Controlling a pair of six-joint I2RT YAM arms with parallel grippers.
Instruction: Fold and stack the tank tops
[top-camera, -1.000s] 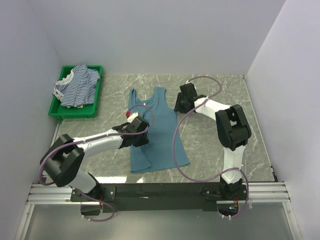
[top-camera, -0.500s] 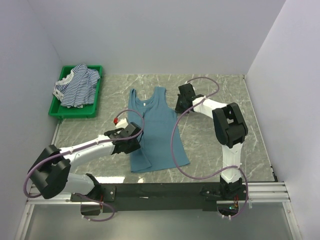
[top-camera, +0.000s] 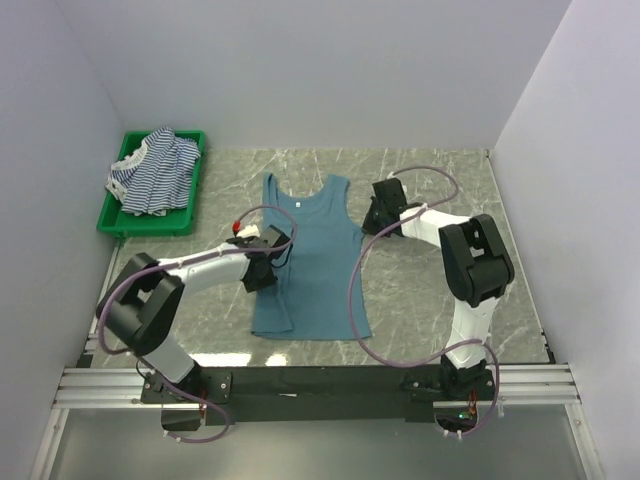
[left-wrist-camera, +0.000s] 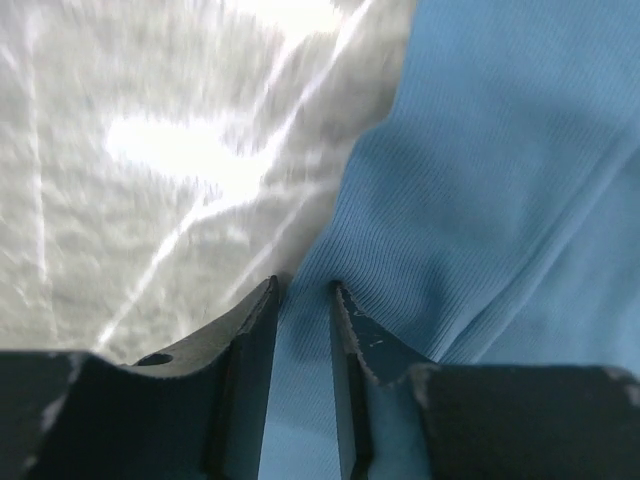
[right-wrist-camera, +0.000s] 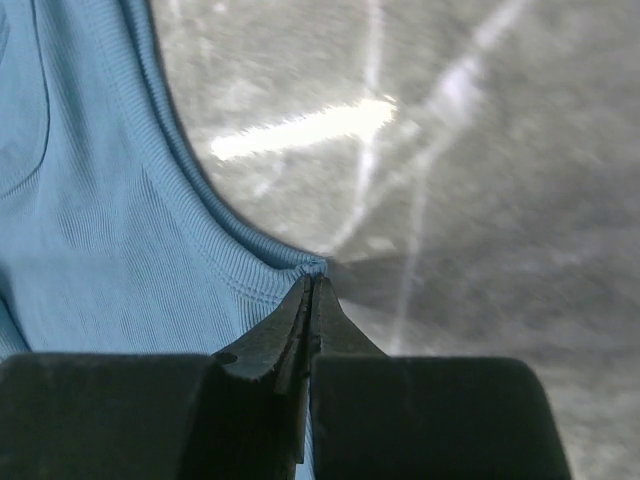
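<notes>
The teal-blue tank top (top-camera: 318, 262) lies flat on the marble table, straps toward the back wall. My left gripper (top-camera: 262, 270) is at its left side edge; in the left wrist view the jaws (left-wrist-camera: 303, 290) stand narrowly apart with the teal ribbed cloth (left-wrist-camera: 500, 150) between them. My right gripper (top-camera: 377, 220) is at the right armhole; in the right wrist view it (right-wrist-camera: 312, 280) is pinched shut on the hem of the armhole (right-wrist-camera: 250, 270). The striped tank tops (top-camera: 152, 170) lie bunched in a bin at the back left.
The green bin (top-camera: 116, 224) holding the striped tops stands against the left wall. White walls close the table on the left, back and right. Purple cables loop from both arms over the table near the teal top.
The teal top has been pulled straight; its hem now lies square. My left gripper moved to the left, and my right gripper moved right with the armhole.
</notes>
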